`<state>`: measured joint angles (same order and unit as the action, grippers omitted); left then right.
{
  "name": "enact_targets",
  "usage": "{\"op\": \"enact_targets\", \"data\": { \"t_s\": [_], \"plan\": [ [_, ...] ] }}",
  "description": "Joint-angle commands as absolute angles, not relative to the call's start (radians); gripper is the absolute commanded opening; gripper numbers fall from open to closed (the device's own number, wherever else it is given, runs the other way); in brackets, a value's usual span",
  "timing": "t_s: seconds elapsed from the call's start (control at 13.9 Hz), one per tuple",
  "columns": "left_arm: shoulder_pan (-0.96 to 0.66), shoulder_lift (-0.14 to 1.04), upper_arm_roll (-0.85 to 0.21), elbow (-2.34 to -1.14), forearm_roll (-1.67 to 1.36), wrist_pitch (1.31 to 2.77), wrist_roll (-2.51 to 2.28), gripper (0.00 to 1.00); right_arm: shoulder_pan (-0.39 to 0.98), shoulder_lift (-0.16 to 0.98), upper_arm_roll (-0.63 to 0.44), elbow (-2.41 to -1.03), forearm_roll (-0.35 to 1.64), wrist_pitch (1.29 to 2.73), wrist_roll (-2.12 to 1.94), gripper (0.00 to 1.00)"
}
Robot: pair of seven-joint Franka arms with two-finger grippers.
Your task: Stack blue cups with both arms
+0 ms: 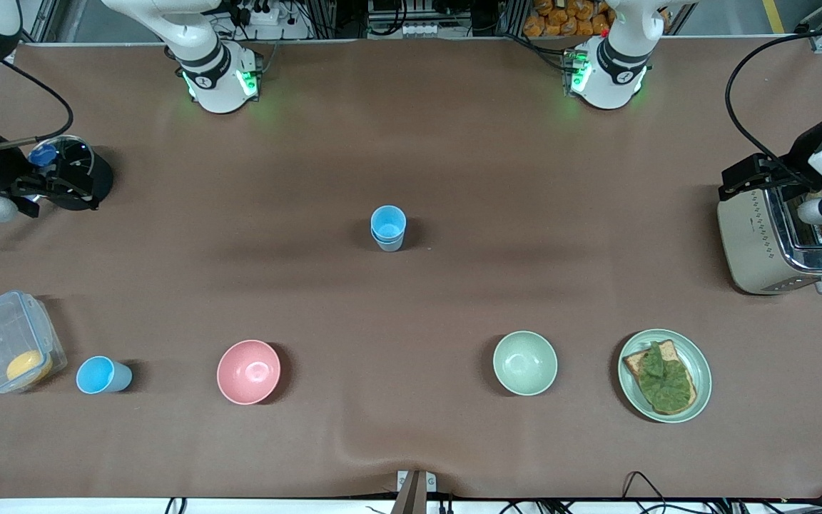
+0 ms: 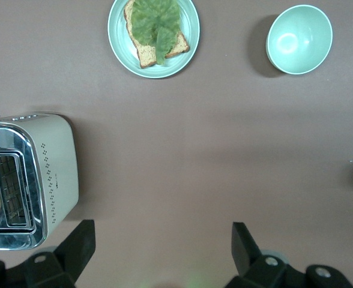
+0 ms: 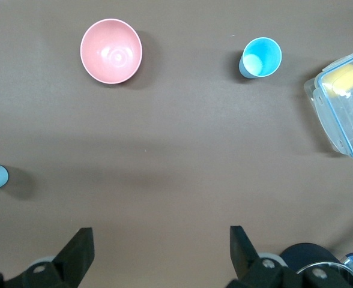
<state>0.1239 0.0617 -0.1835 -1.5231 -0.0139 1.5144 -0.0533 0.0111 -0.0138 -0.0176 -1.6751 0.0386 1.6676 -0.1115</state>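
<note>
Standing upright mid-table, well apart from both grippers: stacked blue cups point(image 1: 388, 227), one nested in the other, light blue, tapered, rims up. Sitting alone near the table's front edge toward the right arm's end: single blue cup point(image 1: 100, 375) point(image 3: 261, 57), upright, handleless, pale patch inside, between the clear container point(image 1: 10, 341) holding something yellow and the pink bowl point(image 1: 248, 371).

Hanging over the table's end on the right arm's side, just beside a black round object point(image 1: 75, 175): right gripper point(image 3: 161, 252), fingers spread wide, nothing between them; single cup well away from it toward the front edge. Hanging over the toaster point(image 1: 782, 235) at the table's end on the left arm's side: left gripper point(image 2: 163, 249), fingers likewise wide apart and empty; no cup near it.

Resting along the front edge: pale green bowl point(image 1: 524, 363), then plate point(image 1: 696, 357) with toast under green leaf.
</note>
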Motion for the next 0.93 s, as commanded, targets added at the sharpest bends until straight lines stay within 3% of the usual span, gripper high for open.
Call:
{"op": "enact_targets", "data": {
  "t_s": [0.0,0.22,0.36,0.86],
  "plan": [
    [0.13,0.063,-0.184,-1.502,-0.023,1.493,-0.063,1.0,-0.012,-0.014,-0.002,-1.664,0.035,1.655,-0.11,1.0],
    [0.074,0.052,-0.163,-1.502,-0.021,1.493,-0.063,1.0,-0.012,-0.014,-0.002,-1.664,0.035,1.652,-0.11,1.0],
    [0.005,0.052,-0.065,-1.502,-0.018,1.493,-0.06,1.0,-0.012,-0.014,0.0,-1.664,0.035,1.649,-0.11,1.0],
    [0.008,0.054,-0.064,-1.502,-0.023,1.493,-0.063,1.0,-0.014,-0.014,-0.002,-1.664,0.035,1.648,-0.112,1.0]
  ]
}}
